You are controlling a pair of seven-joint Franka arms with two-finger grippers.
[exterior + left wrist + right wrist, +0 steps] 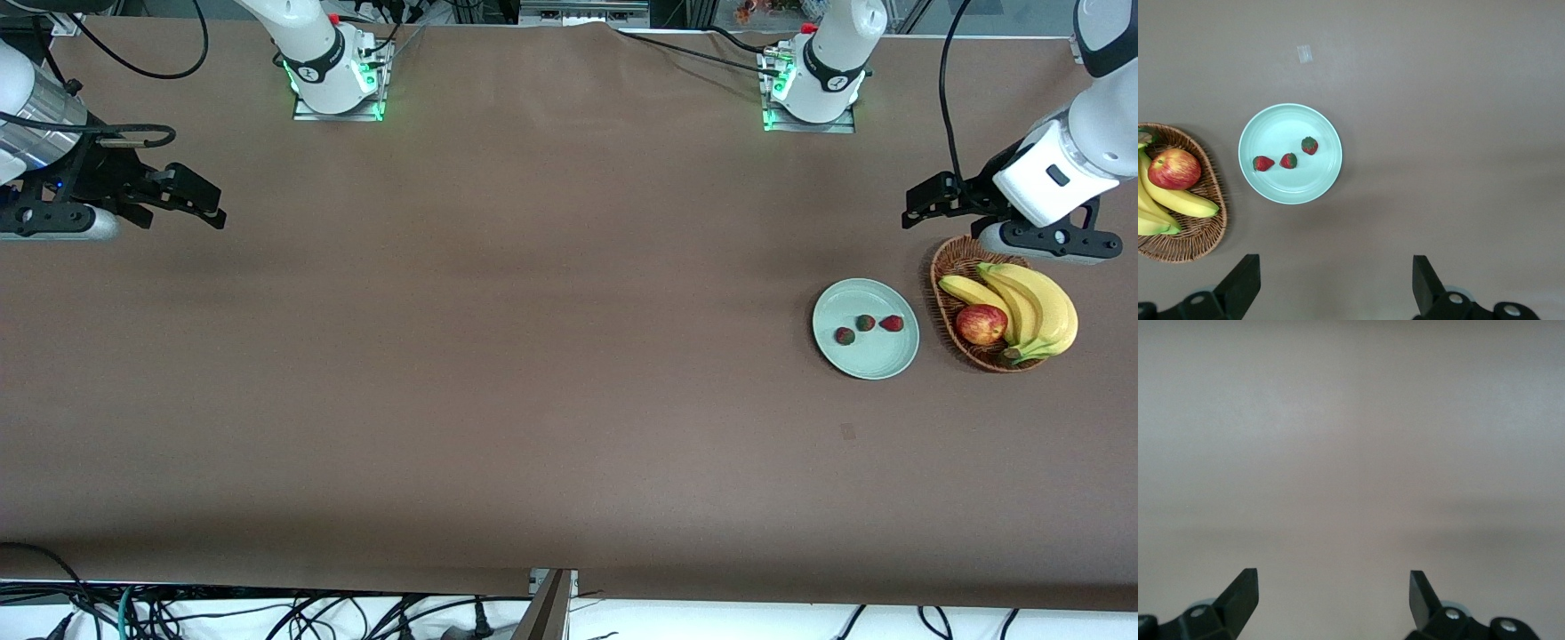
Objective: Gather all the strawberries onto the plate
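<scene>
Three strawberries (865, 323) lie in a short row on the mint-green plate (867, 363), toward the left arm's end of the table. The left wrist view shows the same strawberries (1289, 161) on the plate (1281, 127). My left gripper (920, 206) hangs open and empty over bare table beside the basket; the left gripper (1336, 280) holds nothing. My right gripper (206, 203) waits open over bare cloth at the right arm's end. In its wrist view the right gripper (1333, 597) has only tabletop between its fingers.
A brown wicker basket (941, 267) stands beside the plate, holding bananas (1036, 307) and a red-yellow apple (981, 324). A small pale mark (847, 432) lies on the cloth nearer the front camera than the plate. Cables run along the table's front edge.
</scene>
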